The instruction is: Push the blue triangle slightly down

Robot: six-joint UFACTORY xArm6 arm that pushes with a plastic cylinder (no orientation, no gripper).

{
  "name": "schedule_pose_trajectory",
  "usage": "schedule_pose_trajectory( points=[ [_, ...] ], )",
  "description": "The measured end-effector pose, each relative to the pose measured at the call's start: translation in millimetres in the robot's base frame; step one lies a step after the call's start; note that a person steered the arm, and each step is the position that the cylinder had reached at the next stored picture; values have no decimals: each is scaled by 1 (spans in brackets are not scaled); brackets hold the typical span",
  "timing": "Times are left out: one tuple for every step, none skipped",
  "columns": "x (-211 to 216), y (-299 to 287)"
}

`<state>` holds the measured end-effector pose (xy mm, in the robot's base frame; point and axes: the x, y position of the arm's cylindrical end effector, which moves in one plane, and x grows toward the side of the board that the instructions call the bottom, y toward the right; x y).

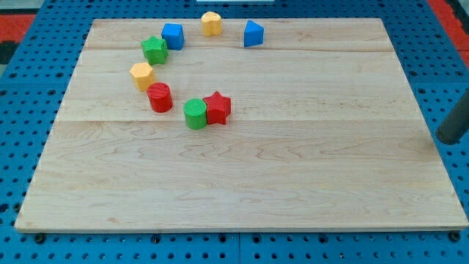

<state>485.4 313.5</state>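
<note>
The blue triangle (pixel 253 34) stands near the view's top, right of centre on the wooden board (pixel 293 183). My tip (pixel 445 138) is at the view's right edge, at the board's right border, far right of and below the blue triangle. It touches no block. The rod runs up and out of the view's right side.
A yellow block (pixel 211 23) and a blue cube (pixel 173 36) stand left of the triangle. A green star (pixel 154 50), a yellow hexagon (pixel 141 75), a red cylinder (pixel 160 97), a green cylinder (pixel 196 114) and a red star (pixel 218 108) curve down the left.
</note>
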Motion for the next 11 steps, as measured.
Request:
schedule_pose_trajectory(
  points=[
    [2,0],
    [1,2],
    [-44,7],
    [-108,5],
    [-165,-32],
    [-193,-106],
    [-196,-187],
    [-226,-173],
    [-276,-118],
    [-291,-170],
    [-285,-292]
  ],
)
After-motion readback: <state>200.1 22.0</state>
